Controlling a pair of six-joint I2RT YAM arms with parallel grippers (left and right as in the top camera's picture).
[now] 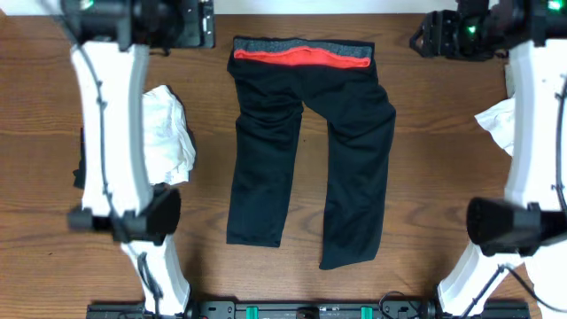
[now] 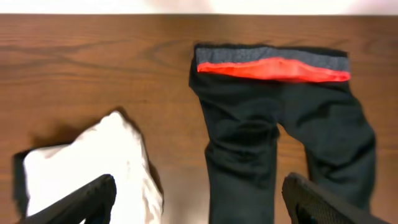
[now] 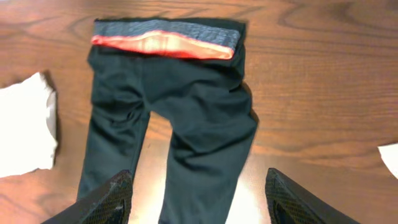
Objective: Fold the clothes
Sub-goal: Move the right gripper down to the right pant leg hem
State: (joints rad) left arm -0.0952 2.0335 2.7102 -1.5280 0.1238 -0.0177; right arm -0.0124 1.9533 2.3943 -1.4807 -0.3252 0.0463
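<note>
Seen from overhead, the smooth white left arm and right arm flank soft black trousers. These lie flat mid-table on grained wood, their grey-and-red waistband at the far edge. A crumpled white garment lies beside the left arm. In the left wrist view, the left gripper has its dark textured fingers spread wide and empty. In the right wrist view, the right gripper also gapes, holding nothing.

Flat on table: black trousers; white garment beside; right tool spread, empty.
</note>
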